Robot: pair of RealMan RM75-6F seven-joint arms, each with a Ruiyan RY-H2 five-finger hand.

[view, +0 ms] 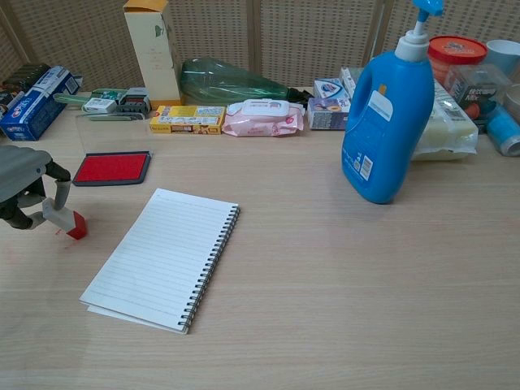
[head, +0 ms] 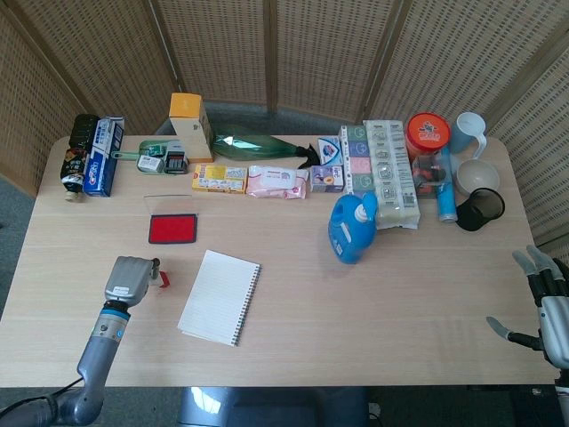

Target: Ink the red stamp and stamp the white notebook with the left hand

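Red stamp (view: 71, 223), white lined notebook (view: 163, 257), blue bottle (view: 387, 110).

No legible text (labels too small)

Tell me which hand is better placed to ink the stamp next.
Left. The left hand already holds the stamp, just in front of the ink pad. The right hand is open at the right table edge, well away from both.

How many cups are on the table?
3, all at the table's far right corner: a light blue mug at the back, a white cup before it, and a black cup nearest. Others may hide behind the clutter.
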